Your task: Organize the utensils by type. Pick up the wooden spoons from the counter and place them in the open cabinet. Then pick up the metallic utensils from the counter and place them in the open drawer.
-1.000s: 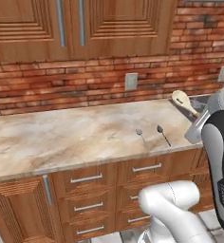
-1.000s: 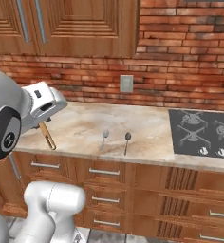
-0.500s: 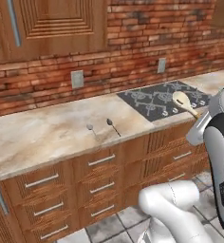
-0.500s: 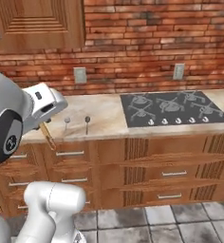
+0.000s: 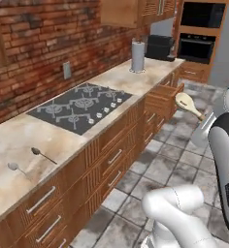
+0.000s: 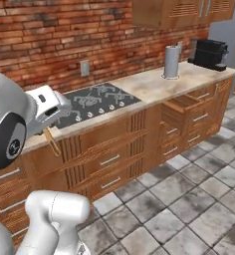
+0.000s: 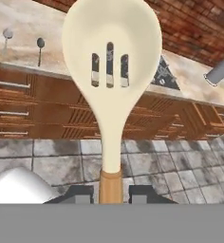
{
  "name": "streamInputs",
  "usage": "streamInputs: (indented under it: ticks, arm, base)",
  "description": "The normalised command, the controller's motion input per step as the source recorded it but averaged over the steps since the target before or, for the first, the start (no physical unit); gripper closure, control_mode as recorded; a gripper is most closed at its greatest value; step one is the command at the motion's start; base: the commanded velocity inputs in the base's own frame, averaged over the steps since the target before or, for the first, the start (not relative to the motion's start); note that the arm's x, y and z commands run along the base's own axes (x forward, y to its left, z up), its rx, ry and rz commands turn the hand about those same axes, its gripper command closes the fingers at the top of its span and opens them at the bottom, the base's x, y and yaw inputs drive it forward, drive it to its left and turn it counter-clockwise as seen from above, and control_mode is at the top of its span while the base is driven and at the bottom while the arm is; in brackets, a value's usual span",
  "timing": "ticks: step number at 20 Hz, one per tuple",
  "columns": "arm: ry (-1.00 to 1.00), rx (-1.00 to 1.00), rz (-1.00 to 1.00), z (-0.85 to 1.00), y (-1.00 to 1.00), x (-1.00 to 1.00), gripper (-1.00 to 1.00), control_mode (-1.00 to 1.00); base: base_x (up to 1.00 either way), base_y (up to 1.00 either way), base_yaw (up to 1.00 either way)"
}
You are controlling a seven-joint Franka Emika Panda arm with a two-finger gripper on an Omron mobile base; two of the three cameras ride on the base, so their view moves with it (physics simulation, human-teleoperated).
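Gripping wooden spoon (image 7: 111,80) (slotted), pincer (image 7: 112,194) above open tiled floor (image 5: 184,160)

Stovetop (image 5: 80,106), paper towel roll (image 5: 138,56), coffee machine (image 5: 159,47), oven (image 5: 198,33)

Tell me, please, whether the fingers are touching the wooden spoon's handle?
Touching. In the hand view the two fingers are on both sides of the wooden spoon's brown handle, and the spoon stands up from between them.

Evenly lit rendered kitchen, bright with no glare. Soft, faint shadows under the bench (image 5: 19,140) edge. Textures look coarse and slightly blurry; no edge distortion.
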Motion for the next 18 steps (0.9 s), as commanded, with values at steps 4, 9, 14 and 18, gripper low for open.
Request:
streamInputs:
  ticks: [4, 9, 14, 18]
  arm:
    - [0.00, 0.00, 0.00, 0.00, 0.00, 0.00, 1.00, 1.00]
    - [0.00, 0.00, 0.00, 0.00, 0.00, 0.00, 1.00, 1.00]
    - [0.00, 0.00, 0.00, 0.00, 0.00, 0.00, 1.00, 1.00]
    - [0.00, 0.00, 0.00, 0.00, 0.00, 0.00, 1.00, 1.00]
  base:
    - [0.00, -0.29, -0.84]
    - [-0.11, -0.08, -0.80]
    - [-0.07, -0.24, -0.67]
    - [0.00, -0.13, -0.26]
